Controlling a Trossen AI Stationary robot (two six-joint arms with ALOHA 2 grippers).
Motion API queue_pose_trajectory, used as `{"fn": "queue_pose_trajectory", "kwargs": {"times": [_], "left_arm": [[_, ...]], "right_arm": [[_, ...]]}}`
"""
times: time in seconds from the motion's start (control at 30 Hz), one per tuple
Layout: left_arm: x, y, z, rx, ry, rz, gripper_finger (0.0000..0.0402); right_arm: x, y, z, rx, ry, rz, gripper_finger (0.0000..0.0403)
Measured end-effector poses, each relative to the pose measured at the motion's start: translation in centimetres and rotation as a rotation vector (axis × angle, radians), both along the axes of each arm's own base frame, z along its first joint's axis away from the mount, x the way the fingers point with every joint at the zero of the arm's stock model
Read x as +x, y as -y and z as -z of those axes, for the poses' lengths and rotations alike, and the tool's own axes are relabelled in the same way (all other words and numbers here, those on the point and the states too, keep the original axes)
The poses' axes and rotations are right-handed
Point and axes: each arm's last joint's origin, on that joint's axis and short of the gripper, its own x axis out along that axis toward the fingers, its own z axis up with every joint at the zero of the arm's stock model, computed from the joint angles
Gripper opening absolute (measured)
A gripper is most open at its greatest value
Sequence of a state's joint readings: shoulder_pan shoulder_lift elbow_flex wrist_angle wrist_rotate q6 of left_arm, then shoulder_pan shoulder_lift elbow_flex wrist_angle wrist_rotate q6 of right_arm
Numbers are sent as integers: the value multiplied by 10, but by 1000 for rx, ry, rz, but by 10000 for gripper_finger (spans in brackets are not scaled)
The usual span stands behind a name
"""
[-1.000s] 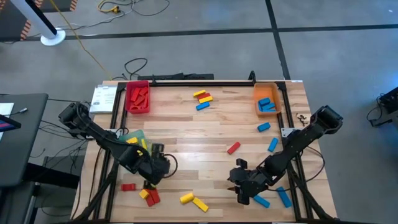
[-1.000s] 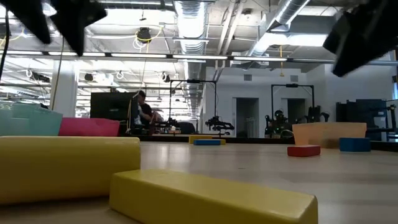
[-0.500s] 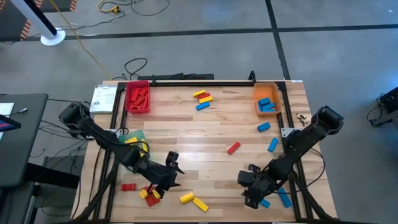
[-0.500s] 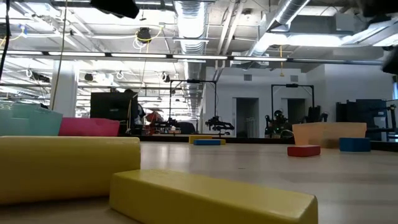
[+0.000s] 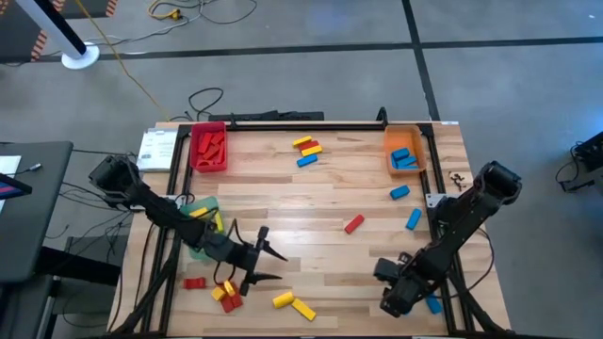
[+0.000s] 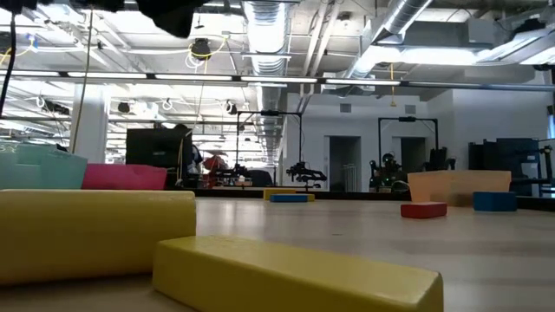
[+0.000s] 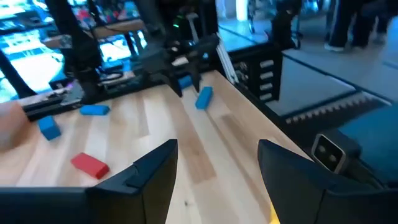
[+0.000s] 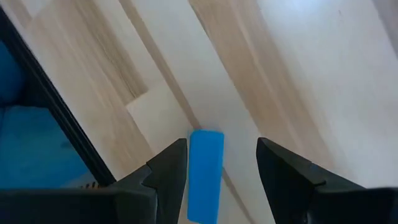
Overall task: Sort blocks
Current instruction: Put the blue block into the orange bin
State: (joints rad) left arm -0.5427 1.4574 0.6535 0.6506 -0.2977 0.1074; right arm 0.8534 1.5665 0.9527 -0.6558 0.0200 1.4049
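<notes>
Right gripper (image 8: 214,180) hangs over the table's near right corner, fingers spread and empty, straddling a blue block (image 8: 206,175): a flat, solid-blue bar lying on the wood, its long axis running between the fingers (roughly in line with the gripper). Left gripper (image 5: 266,263), also spread and empty, hovers above red and yellow blocks (image 5: 226,296).

Blue block (image 8: 205,174) cut off at frame edge, distant person (image 6: 185,156) blurred
</notes>
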Motion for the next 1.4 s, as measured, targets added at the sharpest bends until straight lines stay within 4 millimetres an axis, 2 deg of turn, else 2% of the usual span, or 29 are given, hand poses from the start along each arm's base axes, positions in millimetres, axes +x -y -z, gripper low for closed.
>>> {"fn": "queue_pose_trajectory", "kwargs": {"times": [0.5,0.83,1.17,1.4], "left_arm": [[-5,-4,7,-12,33,31,218],[-6,-3,10,-2,8,54,218],[-6,-3,11,-1,-8,53,218],[-6,-3,12,-6,-14,52,218]], "right_arm": [[-13,-10,0,35,-42,122,209],[-13,-20,18,14,-86,125,207],[-7,-28,29,41,-77,126,159],[-5,-30,39,19,-107,128,151]]}}
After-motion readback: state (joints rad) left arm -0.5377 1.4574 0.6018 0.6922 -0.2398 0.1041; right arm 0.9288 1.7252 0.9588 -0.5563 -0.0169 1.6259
